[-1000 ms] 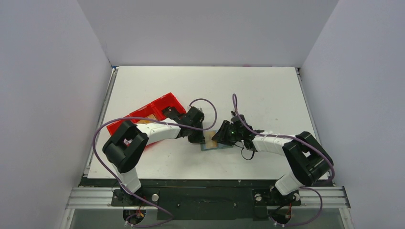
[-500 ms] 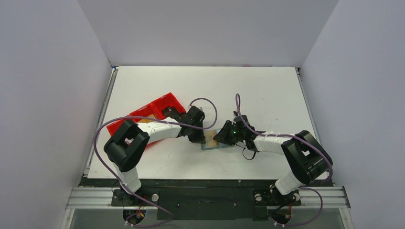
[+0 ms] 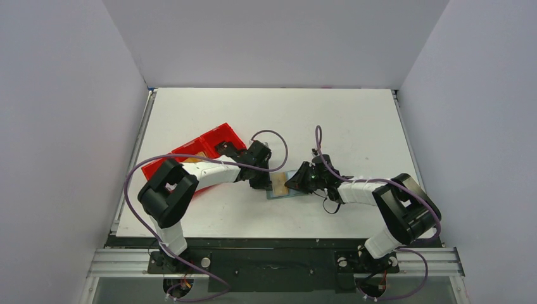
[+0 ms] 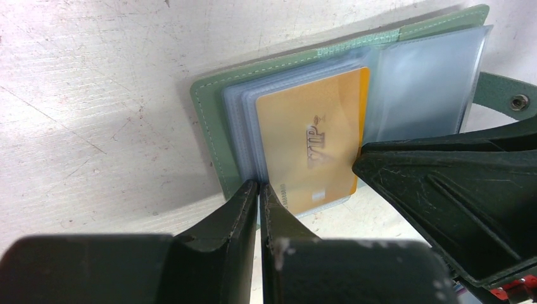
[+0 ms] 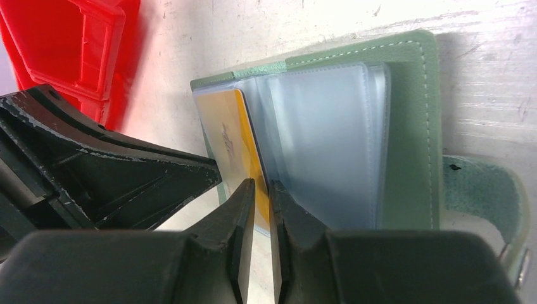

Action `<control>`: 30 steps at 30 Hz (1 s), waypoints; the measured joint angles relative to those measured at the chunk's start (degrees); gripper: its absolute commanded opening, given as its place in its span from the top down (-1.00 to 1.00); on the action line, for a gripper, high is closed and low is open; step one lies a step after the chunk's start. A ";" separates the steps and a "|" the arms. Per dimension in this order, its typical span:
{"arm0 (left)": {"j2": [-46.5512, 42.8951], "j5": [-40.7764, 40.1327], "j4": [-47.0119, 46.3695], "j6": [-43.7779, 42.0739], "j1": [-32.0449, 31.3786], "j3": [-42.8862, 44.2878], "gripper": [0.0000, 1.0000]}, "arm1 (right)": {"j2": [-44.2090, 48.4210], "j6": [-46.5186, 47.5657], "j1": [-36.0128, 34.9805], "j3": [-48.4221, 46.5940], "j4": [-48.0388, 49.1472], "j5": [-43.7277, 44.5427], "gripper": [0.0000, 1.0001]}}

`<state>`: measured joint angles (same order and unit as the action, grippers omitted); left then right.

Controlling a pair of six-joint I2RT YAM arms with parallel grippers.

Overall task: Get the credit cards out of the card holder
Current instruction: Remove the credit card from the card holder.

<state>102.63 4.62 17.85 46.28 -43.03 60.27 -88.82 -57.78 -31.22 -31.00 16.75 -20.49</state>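
Not much happened this last second: the right tool [image 5: 261, 187] scooted a hair toward 3 o'clock, nearly closed on the tan-yellow plastic credit card [image 4: 310, 136]. The left tool [image 4: 258, 191] is clamped on the flat grey-green card holder [image 4: 212, 126] mid-worktop [image 3: 342, 120]. I'd say the pull's not started yet. The holder lies open 9-to-3 with its tab at 3; the card's long axis runs 6-to-12.

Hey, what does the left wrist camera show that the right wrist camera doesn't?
Only left wrist: the yellow card face-on, with readable VIP lettering. Only right wrist: the red tray. Both: the open green card holder with clear sleeves, the left gripper apparently pinching the sleeves, and the right gripper nearly closed on the card's edge.
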 measured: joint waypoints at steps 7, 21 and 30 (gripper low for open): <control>0.00 0.00 0.07 0.00 0.00 0.00 0.93 | 0.00 -0.35 0.09 0.57 0.81 0.00 0.89; 0.04 0.11 0.04 -0.20 0.00 0.00 1.00 | 0.02 2.01 -0.76 0.39 -0.57 1.27 0.86; 0.15 0.13 0.35 -0.33 0.00 0.26 1.00 | 0.02 5.35 -3.04 -2.05 -5.11 5.25 0.99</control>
<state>102.78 4.75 18.20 45.95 -43.03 60.53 -88.79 -52.42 -34.26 -33.06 11.64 -15.25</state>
